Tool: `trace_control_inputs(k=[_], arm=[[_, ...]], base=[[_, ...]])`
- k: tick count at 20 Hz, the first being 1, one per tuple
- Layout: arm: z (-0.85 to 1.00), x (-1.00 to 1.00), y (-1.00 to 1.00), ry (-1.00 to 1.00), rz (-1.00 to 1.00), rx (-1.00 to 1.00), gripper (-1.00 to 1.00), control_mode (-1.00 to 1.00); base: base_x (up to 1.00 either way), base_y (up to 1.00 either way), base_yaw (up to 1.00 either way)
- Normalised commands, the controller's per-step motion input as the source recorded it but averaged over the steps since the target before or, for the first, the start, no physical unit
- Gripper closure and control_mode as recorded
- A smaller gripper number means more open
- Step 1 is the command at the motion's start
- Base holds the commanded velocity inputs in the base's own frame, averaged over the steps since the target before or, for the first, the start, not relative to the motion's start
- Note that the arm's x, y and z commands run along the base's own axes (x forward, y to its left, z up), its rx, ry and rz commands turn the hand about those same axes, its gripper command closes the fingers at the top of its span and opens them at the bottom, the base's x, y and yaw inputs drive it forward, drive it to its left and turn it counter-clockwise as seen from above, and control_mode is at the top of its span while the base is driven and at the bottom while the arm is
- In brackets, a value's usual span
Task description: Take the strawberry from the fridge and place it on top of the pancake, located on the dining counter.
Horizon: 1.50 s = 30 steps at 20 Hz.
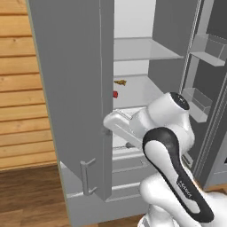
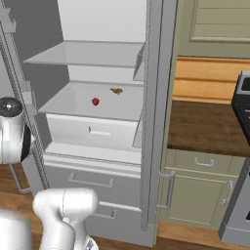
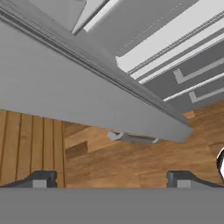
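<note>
fridge (image 3: pixel 87 100) door, end effector (image 3: pixel 111 179) spread wide

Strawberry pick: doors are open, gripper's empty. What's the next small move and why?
Probably swing the hand up and in toward the middle shelf. The fridge stands open and the strawberry lies free on that shelf, apart from the yellowish-brown scrap. The gripper is open and empty, beside the left door, looking down at the wood floor, so it has to turn from the door and in through the opening first.

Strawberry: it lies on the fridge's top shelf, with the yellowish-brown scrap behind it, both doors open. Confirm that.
Not the top shelf. In the right base view the strawberry lies on the fridge's lower shelf, just above the drawer; the upper shelf holds neither. The yellowish-brown scrap is behind it, and both doors are open.
</note>
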Motion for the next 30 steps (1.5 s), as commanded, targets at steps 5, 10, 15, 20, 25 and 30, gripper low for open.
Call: trace_control_inputs(k=[5,10,15,20,25,30], arm=[[0.17,0.48,-0.86,0.03,0.09,0.52,-1.0,-1.0],[0.1,0.89,-0.25,-0.04,0.09,0.44,-1.0,-1.0],[0.1,0.78,0.18,-0.01,0.01,0.08,-1.0,-1.0],[0.0,0.42,0.36,0.0,0.0,0.0,-1.0,-1.0],[0.0,0.03,0.4,-0.01,0.0,0.0,-1.0,-1.0],[0.0,-0.02,0.5,-0.01,0.0,0.0,-1.0,-1.0]], base=[[0.0,0.0,0.0],[0.0,0.0,0.0],[0.0,0.0,0.0],[0.0,0.0,0.0],[0.0,0.0,0.0],[0.0,0.0,0.0]])
